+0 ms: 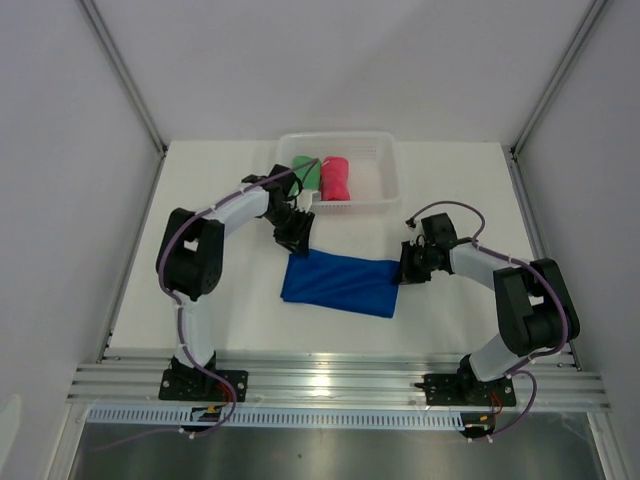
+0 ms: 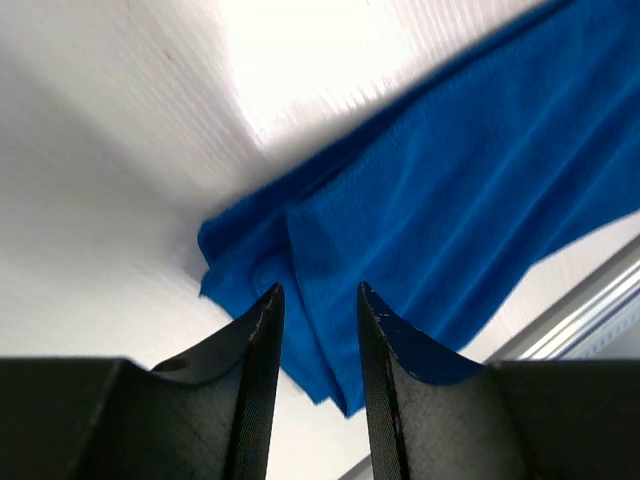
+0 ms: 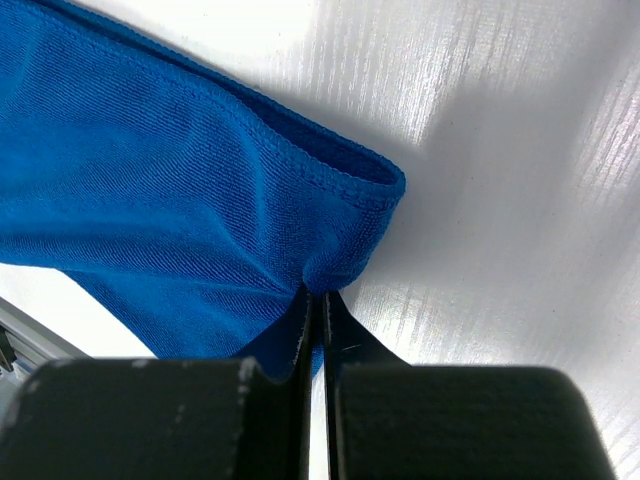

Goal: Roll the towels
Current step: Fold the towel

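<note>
The blue towel lay lengthwise between the arms: right tool clenched on its right end, left tool released, hovering over its left corner.

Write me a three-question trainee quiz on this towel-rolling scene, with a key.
1. Which arm's jaws are pinched shut on the edge of the blue towel?
2. True or false: the blue towel is already rolled up.
3. The green towel and the pink towel lie: A) on the bare table, B) in the white basket, C) under the blue towel.

Key
1. The right arm's jaws.
2. False: it lies folded flat.
3. B
</note>
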You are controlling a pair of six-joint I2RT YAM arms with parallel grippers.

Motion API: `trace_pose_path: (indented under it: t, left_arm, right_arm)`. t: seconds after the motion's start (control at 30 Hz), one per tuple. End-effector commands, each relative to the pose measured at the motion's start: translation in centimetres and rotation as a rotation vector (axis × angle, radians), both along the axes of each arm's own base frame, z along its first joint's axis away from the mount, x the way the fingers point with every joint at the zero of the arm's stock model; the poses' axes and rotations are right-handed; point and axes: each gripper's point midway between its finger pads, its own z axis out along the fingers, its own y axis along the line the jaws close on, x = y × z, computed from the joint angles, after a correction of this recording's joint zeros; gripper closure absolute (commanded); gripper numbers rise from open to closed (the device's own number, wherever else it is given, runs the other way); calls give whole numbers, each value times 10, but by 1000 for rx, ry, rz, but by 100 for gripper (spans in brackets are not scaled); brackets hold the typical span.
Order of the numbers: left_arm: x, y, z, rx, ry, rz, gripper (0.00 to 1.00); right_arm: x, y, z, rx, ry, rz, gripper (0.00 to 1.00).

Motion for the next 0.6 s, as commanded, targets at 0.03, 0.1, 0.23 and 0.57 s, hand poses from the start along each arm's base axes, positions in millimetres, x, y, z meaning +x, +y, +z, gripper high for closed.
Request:
trace_pose_path:
  t: [0.03,0.1,0.23,0.57]
  left_arm:
    - [9,-4,-14,58,9,61,62]
    - [10,-4,-18,60,10,67,61]
    - [9,-11,-22,34,50,71,62]
    - [0,-22,-19,-46,76,53,89]
  right_arm:
    - [10,0,8,-6,-41,25,99]
    - [11,0,10,-4,-48,25,99]
    - [11,1,11,-1,-57,22,99]
    - [10,-1,9,-7,-51,12,98]
